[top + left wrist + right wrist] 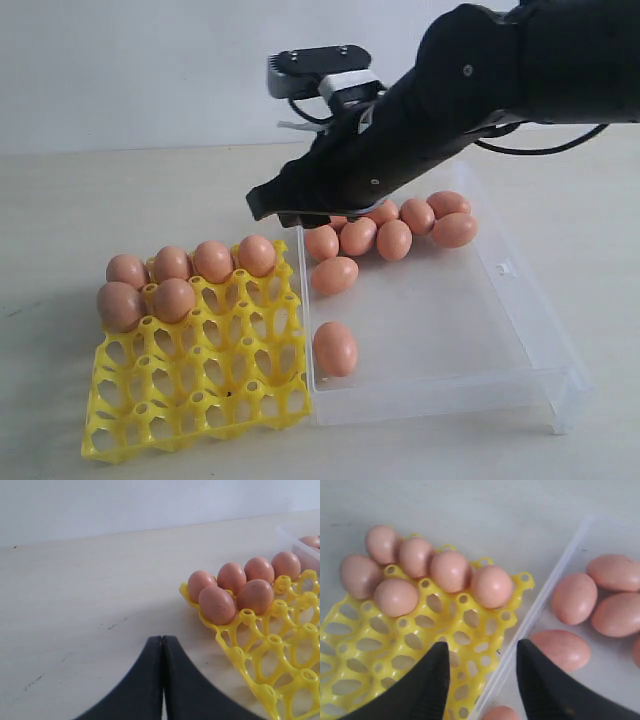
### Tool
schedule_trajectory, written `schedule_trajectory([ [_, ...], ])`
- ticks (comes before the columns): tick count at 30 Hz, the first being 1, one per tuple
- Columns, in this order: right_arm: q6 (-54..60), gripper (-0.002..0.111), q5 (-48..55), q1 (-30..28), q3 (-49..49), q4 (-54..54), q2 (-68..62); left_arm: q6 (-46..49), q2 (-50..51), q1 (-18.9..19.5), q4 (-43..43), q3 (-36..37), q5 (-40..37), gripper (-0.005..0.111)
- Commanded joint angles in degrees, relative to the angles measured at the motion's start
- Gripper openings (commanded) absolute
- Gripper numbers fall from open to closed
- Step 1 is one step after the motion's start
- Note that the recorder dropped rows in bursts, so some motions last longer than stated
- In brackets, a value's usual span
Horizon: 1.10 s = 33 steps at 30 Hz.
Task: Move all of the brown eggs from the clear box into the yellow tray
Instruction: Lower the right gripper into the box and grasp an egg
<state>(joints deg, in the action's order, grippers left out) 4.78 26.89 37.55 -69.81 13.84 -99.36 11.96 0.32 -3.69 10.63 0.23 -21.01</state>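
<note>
- Yellow tray point(195, 400) sits near left on the table point(60, 200). Six brown eggs point(213, 260) fill its cups: four along the far row and two in the next row, at its left end.
- Left gripper point(162, 637): fingers pressed together with nothing between them, above bare table off the tray's egg-filled corner.
- Right gripper point(481, 647): jaws apart and empty, over the line where tray and box meet.
- Clear box point(500, 330): right, just beside the tray. At least nine eggs are visible inside: seven bunched at the far wall, partly under the arm, and two alone nearer.
</note>
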Motion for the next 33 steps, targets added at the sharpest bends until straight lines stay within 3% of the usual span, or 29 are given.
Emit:
schedule_trajectory([
  [1, -4.78, 0.057, -1.70, -3.23, 1.54, 4.40, -0.08, -0.18, -0.32, -0.25, 0.06, -0.23, 0.56, 0.000],
  [6, -4.78, 0.058, -4.63, -6.57, 1.54, 19.06, -4.19, -0.18, -0.32, -0.25, 0.06, -0.23, 0.56, 0.000],
  [15, -4.78, 0.058, -8.68, -10.10, 1.54, 32.73, -12.54, -0.18, -0.32, -0.25, 0.06, -0.23, 0.56, 0.000],
  [33, -3.26, 0.058, -9.07, -12.35, 1.42, 39.56, -20.15, -0.18, -0.32, -0.25, 0.06, -0.23, 0.56, 0.000],
])
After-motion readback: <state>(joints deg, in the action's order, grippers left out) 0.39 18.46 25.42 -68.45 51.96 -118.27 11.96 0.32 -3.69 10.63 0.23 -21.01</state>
